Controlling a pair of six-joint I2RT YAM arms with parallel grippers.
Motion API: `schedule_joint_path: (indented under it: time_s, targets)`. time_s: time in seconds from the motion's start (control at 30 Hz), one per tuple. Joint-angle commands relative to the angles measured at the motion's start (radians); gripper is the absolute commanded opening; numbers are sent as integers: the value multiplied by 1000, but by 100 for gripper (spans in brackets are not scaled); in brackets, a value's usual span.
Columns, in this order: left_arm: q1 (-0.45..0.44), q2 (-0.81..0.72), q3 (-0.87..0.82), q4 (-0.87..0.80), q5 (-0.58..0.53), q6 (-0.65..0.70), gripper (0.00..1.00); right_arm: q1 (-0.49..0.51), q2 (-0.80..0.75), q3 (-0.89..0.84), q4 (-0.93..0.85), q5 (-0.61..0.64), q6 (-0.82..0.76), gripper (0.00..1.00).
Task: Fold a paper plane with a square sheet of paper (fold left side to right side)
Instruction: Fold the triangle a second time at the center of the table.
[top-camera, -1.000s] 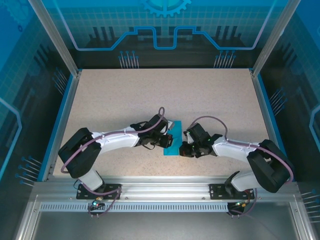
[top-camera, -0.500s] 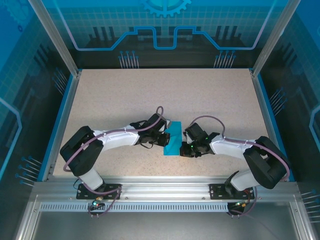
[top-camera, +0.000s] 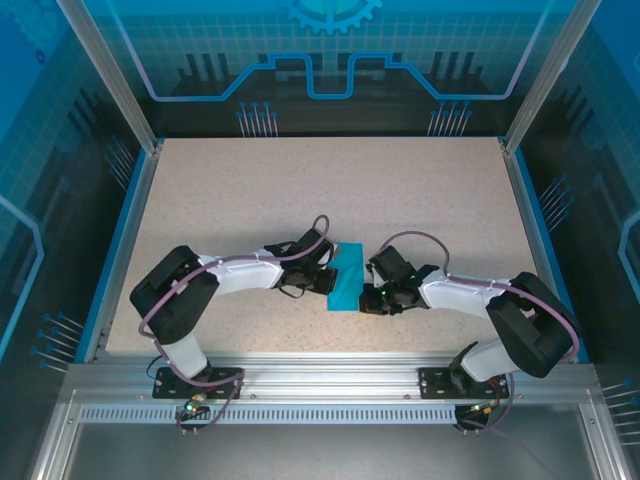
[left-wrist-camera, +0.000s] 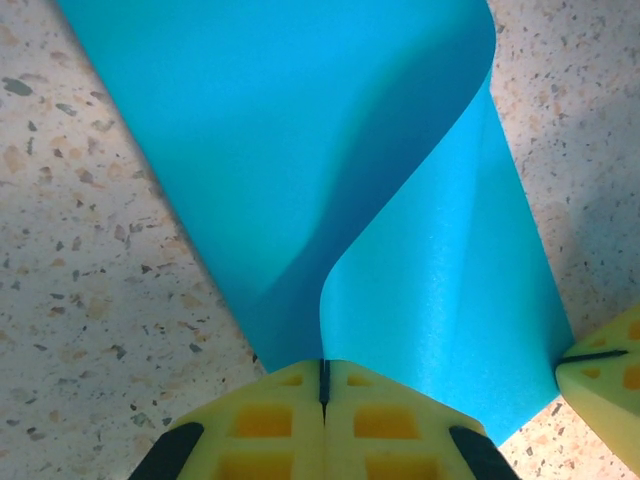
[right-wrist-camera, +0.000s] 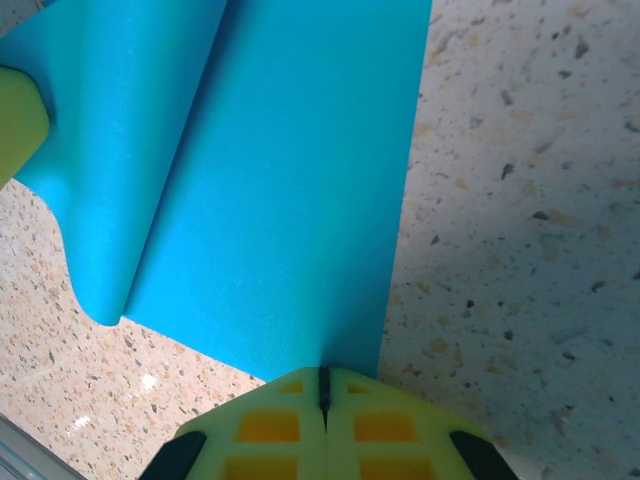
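Folding the left side over to the right looks like the step in hand. The square sheet of paper (top-camera: 349, 280) lies on the table (top-camera: 300, 190), a little toward 6 o'clock from its middle, between the two arms. The left gripper (top-camera: 326, 278) sits at the sheet's 9 o'clock side, its yellow pads (left-wrist-camera: 270, 425) clamped together on the paper's edge. In the left wrist view the flap rises from that pinch and curls over the flat half, uncreased. The right gripper (top-camera: 369, 298) is at the sheet's 5 o'clock corner, jaws together, tips touching the near edge. Whether it pinches the paper or merely pins it, I cannot tell. No dart shape exists yet, so the task seems early. The next move calls for carrying the held edge toward 3 o'clock until it meets the opposite edge squarely, with the sheet held against sliding, then pressing the rounded bend flat.
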Motion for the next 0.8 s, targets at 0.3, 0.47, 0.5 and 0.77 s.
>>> schedule_joint_path:
  time_s: [0.3, 0.47, 0.5, 0.77]
  targets:
    - [12, 36, 55, -22, -18, 41, 2, 21, 29, 1, -70, 25, -2, 2]
    - [14, 46, 64, -25, -19, 48, 3, 22, 32, -1, -72, 26, -2, 2]
    - [13, 49, 66, -26, -20, 49, 3, 22, 32, -1, -72, 26, -3, 2]
    - [13, 62, 75, -32, -26, 55, 3, 22, 33, -5, -78, 28, -3, 2]
